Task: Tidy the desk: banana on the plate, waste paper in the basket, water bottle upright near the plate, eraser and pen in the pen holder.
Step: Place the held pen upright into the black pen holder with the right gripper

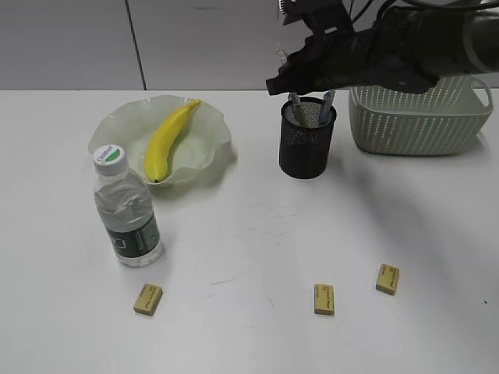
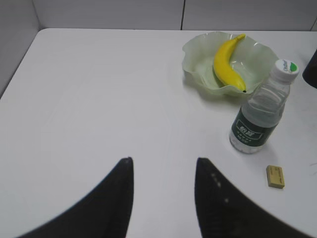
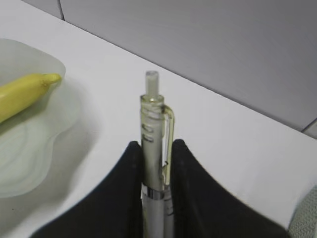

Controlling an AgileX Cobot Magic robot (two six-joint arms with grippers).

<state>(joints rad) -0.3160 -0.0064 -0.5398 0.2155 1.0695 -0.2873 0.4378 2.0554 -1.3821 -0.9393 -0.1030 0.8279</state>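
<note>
My right gripper (image 1: 287, 80) is shut on a silvery pen (image 3: 152, 130) and holds it upright over the black mesh pen holder (image 1: 307, 148). The pen's lower end seems to reach into the cup, where a second pen (image 1: 326, 104) stands. The banana (image 1: 168, 140) lies on the pale green plate (image 1: 117, 125). The water bottle (image 1: 126, 210) stands upright in front of the plate. Three erasers (image 1: 148, 298) (image 1: 324, 299) (image 1: 387, 279) lie on the desk (image 1: 249, 234). My left gripper (image 2: 163, 163) is open and empty over bare desk. The waste paper is not visible.
The sage-green basket (image 1: 421, 121) stands at the back right, partly behind my right arm; its inside is hidden. The left wrist view shows the plate (image 2: 198, 54), banana (image 2: 227, 62), bottle (image 2: 260, 114) and one eraser (image 2: 275, 176).
</note>
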